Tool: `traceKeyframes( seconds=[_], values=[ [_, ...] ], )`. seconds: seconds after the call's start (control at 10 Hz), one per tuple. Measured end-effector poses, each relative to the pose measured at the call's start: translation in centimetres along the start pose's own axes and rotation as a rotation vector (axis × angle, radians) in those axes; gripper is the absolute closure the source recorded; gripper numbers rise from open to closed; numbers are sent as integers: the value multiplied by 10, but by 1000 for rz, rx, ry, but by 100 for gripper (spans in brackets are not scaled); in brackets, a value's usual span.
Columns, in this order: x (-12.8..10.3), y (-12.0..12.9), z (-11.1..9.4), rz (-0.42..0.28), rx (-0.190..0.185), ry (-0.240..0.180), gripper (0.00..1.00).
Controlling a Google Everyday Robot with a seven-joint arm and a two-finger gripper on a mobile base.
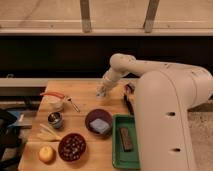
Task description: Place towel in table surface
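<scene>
A pale blue folded cloth that looks like the towel [100, 125] lies in a dark bowl [90, 118] at the middle of the wooden table [85, 89]. My gripper [101, 92] hangs at the end of the white arm [122, 65]. It is low over the table's far middle, behind the bowl and apart from it. I cannot tell whether it holds anything.
A green tray [116, 153] with a brown bar [125, 139] sits front right. A dark bowl of round bits [72, 146], an orange fruit [46, 153], yellow strips [47, 133], a small cup [55, 119] and a white bowl with a red-handled tool [54, 98] stand at the left. My body [167, 125] covers the right edge.
</scene>
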Motion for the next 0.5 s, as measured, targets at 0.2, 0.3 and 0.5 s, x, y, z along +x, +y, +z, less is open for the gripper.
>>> traceKeyframes(
  seconds=[0.2,0.3,0.5],
  values=[
    [0,1,-1,-1,-1,-1,20],
    [0,1,-1,-1,-1,-1,20],
    [0,1,-1,-1,-1,-1,20]
  ],
)
